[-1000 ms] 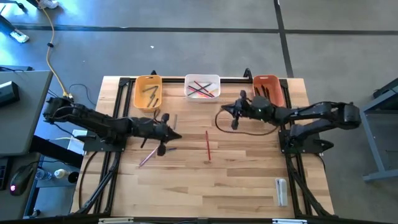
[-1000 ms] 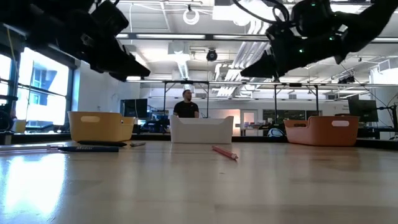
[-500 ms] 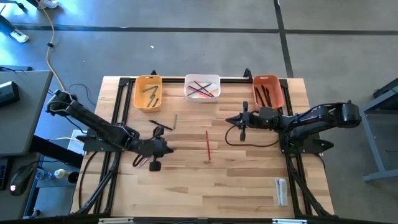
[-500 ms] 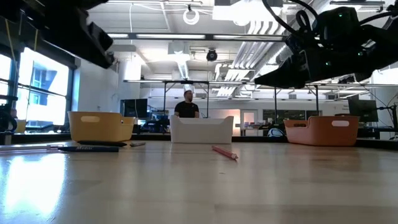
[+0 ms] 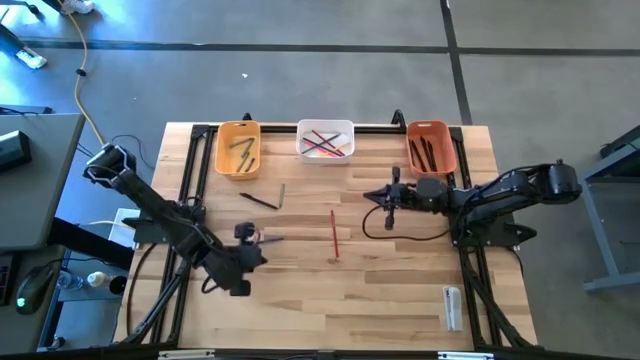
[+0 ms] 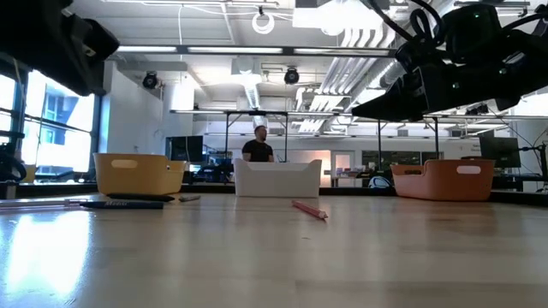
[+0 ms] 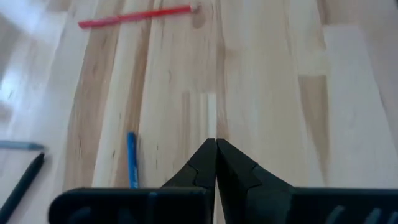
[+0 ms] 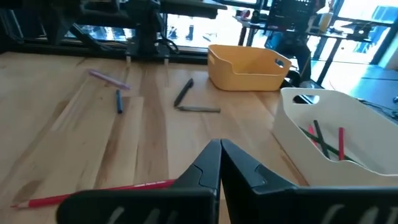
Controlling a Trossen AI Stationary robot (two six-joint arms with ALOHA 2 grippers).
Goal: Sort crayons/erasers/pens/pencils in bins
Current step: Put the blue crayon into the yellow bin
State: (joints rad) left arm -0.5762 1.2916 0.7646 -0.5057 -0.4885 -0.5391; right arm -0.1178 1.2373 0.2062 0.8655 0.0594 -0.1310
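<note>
Three bins stand along the far edge: yellow-orange (image 5: 239, 148), white (image 5: 325, 140) holding red and green pencils, and red-orange (image 5: 431, 147) holding dark pens. A red pencil (image 5: 334, 233) lies flat mid-table. A black pen (image 5: 260, 201) and a grey stick (image 5: 282, 194) lie near the yellow-orange bin. A pink pencil (image 8: 109, 78) and a short blue stick (image 8: 118, 101) lie at the left. My left gripper (image 5: 258, 262) hovers shut and empty over the left-near table. My right gripper (image 5: 375, 196) hovers shut and empty in front of the red-orange bin.
A small whitish oblong item (image 5: 452, 305) lies near the table's right-near corner. A black cable (image 5: 400, 228) loops below the right arm. A person (image 6: 259, 145) stands in the room behind the white bin. Bare wood shows across the near half (image 5: 340, 300).
My left gripper has drawn back from beside the black pen toward the table's near edge and a little left. My right gripper has shifted slightly toward the right and near edges. The pencils and pens on the table lie as before.
</note>
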